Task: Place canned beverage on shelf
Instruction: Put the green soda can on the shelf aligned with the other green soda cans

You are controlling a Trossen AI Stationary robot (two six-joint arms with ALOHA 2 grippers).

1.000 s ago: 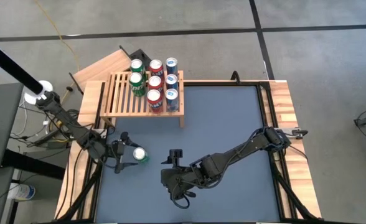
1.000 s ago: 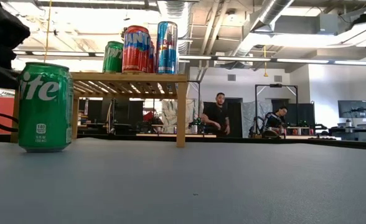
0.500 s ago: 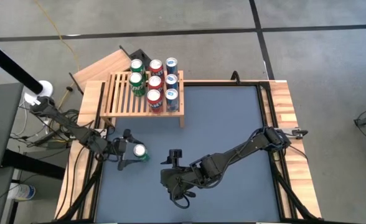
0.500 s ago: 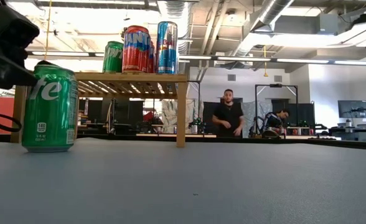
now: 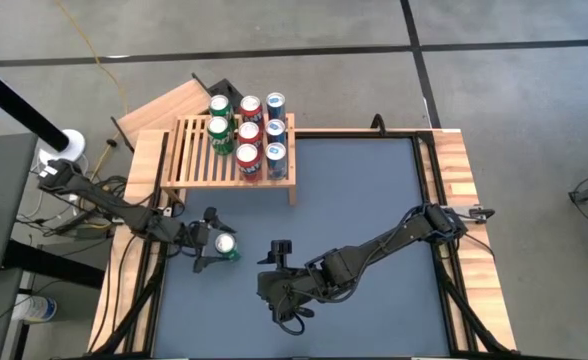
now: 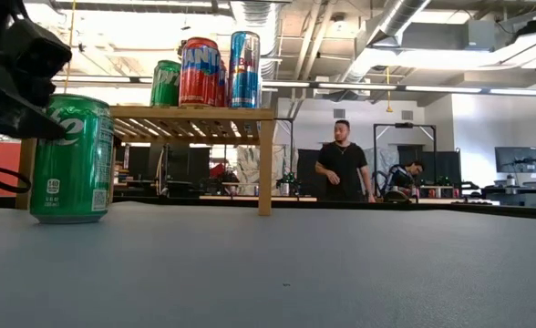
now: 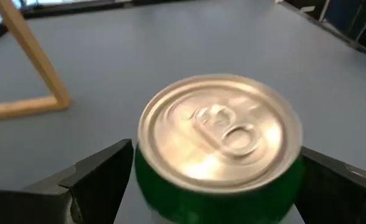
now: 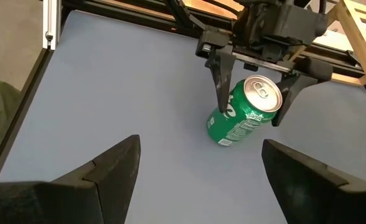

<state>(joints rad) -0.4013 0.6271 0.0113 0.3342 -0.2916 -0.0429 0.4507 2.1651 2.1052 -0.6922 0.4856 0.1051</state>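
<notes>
- My left gripper [image 5: 215, 251] is down at the near-left part of the grey table [image 5: 374, 200], its two fingers spread wide on either side of the green can [image 5: 225, 245].
- Through my left wrist camera the can's silver lid [image 7: 219, 132] fills the space between my fingers [image 7: 102, 177]; I cannot tell whether the pads touch the can's sides, and the can is not lifted.
- In the low view the green can stands upright on the table surface, with my left gripper's dark body [image 6: 17, 73] over its upper left shoulder.
- From my right wrist camera I see the left gripper straddling the can from the side, one finger [image 8: 219, 84] on each side.
- The shelf [image 5: 199, 160] of light wooden slats stands at the far-left side of the table, well apart from the green can.
- Eight cans [image 5: 246, 130] stand on the right part of the shelf: green, red and blue ones, in rows.
- My right gripper [image 5: 279, 262] waits near the middle of the table, fingers wide apart, holding nothing.
- A person [image 6: 343, 173] in dark clothes stands in the room beyond the table.
</notes>
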